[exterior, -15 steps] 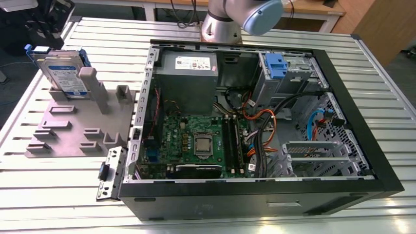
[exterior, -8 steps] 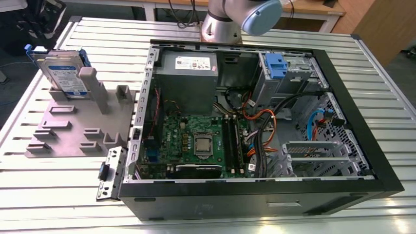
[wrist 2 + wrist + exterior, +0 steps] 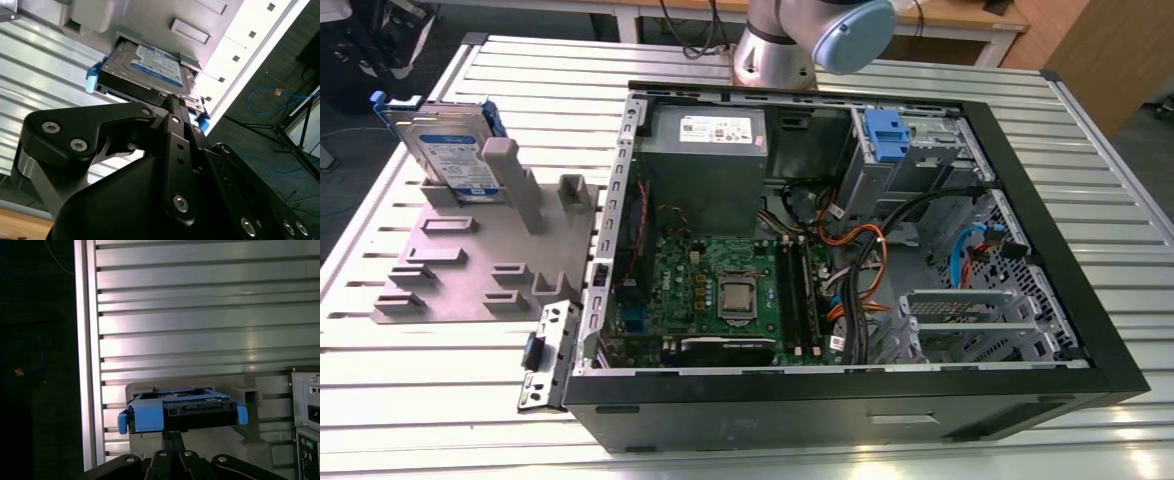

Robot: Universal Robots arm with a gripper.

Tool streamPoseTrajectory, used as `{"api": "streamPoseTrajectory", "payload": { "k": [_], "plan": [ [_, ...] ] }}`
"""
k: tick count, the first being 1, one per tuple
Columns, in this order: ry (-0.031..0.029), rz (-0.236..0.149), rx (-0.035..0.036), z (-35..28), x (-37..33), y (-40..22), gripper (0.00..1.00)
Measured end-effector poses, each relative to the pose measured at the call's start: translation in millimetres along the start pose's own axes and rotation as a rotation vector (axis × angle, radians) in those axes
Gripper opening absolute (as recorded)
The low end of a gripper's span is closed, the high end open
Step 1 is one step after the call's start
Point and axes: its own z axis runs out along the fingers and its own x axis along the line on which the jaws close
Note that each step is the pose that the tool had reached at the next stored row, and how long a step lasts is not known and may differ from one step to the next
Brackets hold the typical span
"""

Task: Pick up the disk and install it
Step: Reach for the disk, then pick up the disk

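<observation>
In the exterior view, at ten o'clock from the computer [image 3: 854, 410], the disk [image 3: 450, 150] stood upright in a stand [image 3: 454, 270]; the gripper [image 3: 175, 102], above it, looked closed and empty; opening squarely over its edge seemed wise.

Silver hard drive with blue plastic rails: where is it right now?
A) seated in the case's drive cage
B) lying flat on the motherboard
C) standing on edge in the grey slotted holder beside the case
C: in the exterior view the hard drive stands upright in the grey holder, outside the open black computer case.
</observation>
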Motion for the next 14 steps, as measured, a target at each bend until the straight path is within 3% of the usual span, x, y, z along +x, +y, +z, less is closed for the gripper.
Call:
{"api": "streamPoseTrajectory", "payload": {
  "k": [3, 14],
  "plan": [
    [0.0035, 0.0, 0.0003, 2.2, 6.2, 3.6, 0.11],
    [0.0036, 0.0, 0.0003, 2.7, 7.8, 3.5, 0.11]
  ]
}}
